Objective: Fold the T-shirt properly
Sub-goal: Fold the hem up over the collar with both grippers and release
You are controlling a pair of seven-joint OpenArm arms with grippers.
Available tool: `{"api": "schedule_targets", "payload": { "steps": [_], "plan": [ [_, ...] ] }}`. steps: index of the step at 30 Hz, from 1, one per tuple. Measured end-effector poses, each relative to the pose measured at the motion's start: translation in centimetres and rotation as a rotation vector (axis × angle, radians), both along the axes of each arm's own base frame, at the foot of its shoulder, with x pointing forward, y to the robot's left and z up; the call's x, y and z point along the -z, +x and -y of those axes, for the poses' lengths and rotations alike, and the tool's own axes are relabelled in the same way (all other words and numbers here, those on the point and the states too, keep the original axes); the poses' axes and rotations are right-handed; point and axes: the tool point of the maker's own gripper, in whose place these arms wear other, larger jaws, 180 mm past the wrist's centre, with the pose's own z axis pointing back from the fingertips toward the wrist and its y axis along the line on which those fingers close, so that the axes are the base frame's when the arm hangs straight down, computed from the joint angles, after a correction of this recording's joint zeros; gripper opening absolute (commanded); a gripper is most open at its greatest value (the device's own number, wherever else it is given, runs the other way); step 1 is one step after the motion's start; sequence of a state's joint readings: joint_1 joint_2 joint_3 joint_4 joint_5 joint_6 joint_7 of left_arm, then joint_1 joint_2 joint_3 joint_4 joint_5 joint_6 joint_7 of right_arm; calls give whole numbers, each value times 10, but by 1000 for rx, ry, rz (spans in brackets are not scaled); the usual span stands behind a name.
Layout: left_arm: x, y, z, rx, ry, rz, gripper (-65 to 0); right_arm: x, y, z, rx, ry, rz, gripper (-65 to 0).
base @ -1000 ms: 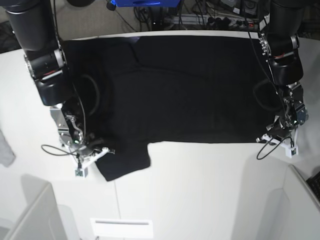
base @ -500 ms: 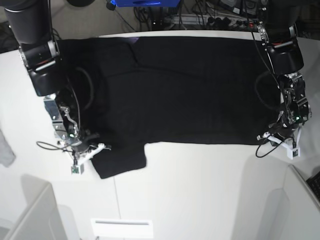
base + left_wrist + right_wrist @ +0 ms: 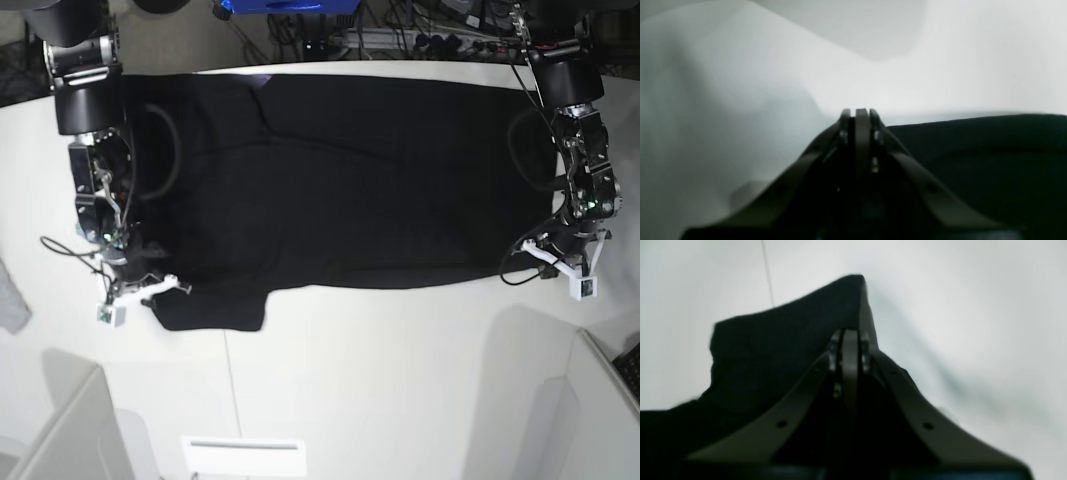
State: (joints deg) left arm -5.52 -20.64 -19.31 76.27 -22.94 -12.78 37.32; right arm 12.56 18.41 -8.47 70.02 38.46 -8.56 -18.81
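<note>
T-shirt [image 3: 330, 200] is spread wide over the white bench [image 3: 350, 400], black side up, reaching from in front of the L arm [image 3: 580, 140] across to the R arm [image 3: 95, 140]. A sleeve-like flap sticks out near the R pincer [image 3: 851, 336], toward the near side of the bench. Both pincers are clenched: L pincer [image 3: 858, 116] looks to have the shirt's near edge, close to a corner; R pincer has a pinch of cloth by that flap. Wrist views are dark-on-dark, so exactly how many layers each has is hard to say.

Handling, my guess: light for its size, soft, v. floppy, no stiffness of its own, can't be broken but will crease & bunch easily. Prob. not slippery, tho a shallow pinch could slide off or catch only the top layer. Best held at the corners, i.e. hem ends or shoulder/sleeve seams, w/ both pincers apart so the edge stays taut; mid-edge would sag.

Brands/labels: none I can read. White rectangle [image 3: 243, 456] w/ dark outline at the near side of the bench, no legible writing; no print showing on the shirt.
</note>
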Motion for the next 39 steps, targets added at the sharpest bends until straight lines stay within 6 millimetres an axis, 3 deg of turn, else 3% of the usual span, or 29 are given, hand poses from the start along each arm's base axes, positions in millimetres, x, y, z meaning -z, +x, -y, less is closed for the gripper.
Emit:
{"api": "schedule_targets", "payload": {
  "steps": [6, 11, 16, 34, 39],
  "plan": [
    [-18, -8, 21, 33, -114, 75, -650, 4, -19, -6, -12, 14, -5, -650],
    [-40, -31, 1, -15, -74, 109, -650, -1, -30, -1, 1, 34, -18, -650],
    [-71, -46, -2, -65, -96, 135, -650, -7, -42, 6, 24, 43, -4, -650],
    [-57, -90, 9, -32, -51, 23, -650, -29, -96, -26, -65, 61, 21, -650],
    [-59, -98, 12, -17, -32, 17, -650, -46, -112, -7, 28, 97, 24, -650]
  ]
}}
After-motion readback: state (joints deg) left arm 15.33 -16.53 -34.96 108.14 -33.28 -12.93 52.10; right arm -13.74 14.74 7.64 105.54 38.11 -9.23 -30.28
